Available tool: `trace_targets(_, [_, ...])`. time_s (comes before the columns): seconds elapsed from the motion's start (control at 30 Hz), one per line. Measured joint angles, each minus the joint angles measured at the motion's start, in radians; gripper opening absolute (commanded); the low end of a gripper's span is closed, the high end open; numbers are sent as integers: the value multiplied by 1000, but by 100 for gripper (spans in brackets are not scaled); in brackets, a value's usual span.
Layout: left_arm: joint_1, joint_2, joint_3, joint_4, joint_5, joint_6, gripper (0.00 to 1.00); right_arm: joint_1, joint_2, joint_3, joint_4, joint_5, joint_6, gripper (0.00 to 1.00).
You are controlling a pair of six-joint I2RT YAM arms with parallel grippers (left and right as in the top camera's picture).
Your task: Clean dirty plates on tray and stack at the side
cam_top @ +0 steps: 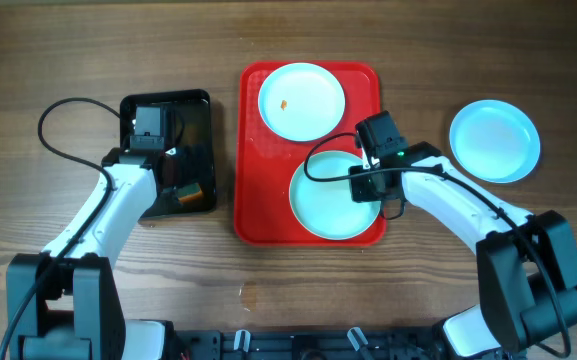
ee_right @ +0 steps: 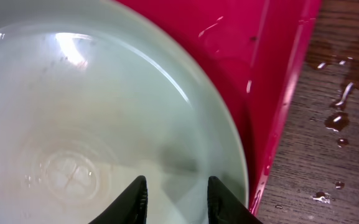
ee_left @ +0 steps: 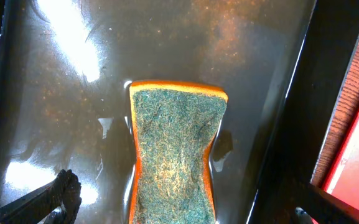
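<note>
Left gripper (ee_left: 182,202): spread wide, with one finger at each side of the sponge (ee_left: 176,155) and touching nothing. I judge it stands so in order to take the sponge for wiping.
Sponge: lies flat in the wet black tray (ee_left: 55,93), green rough face up and orange body under it.
Right gripper (ee_right: 176,202): fingers a little apart with nothing between them, over the right part of the lower plate (ee_right: 104,124), near the rim. It is probably there to steady or lift the plate.
Lower plate: in the near half of the red tray (ee_right: 272,74). It is pale and shiny wet, and I see no speck on it.
Upper plate (cam_top: 301,100): in the far half of the tray. It is white with an orange speck (cam_top: 284,104), so not clean.
Third plate (cam_top: 495,140): on the table (ee_right: 347,50), well apart to the right. It is pale blue and looks clean, so I judge this is the stacking place.
</note>
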Motion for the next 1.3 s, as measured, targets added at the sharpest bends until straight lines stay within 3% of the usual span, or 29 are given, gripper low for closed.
trace_targets(0.07, [0,0,0,0,0,0,100,0,-9,3,-10,-11,-27,40])
trace_targets(0.3, [0,0,0,0,0,0,100,0,-77,20,-2,-13,-58,43])
trace_targets(0.73, [0,0,0,-1,0,0,100,0,4,20,64,72,-84,42])
trace_targets(0.9, [0,0,0,0,0,0,100,0,4,20,64,75,-95,36])
trace_targets(1.3, [0,0,0,0,0,0,100,-28,4,24,93,38,-185,38])
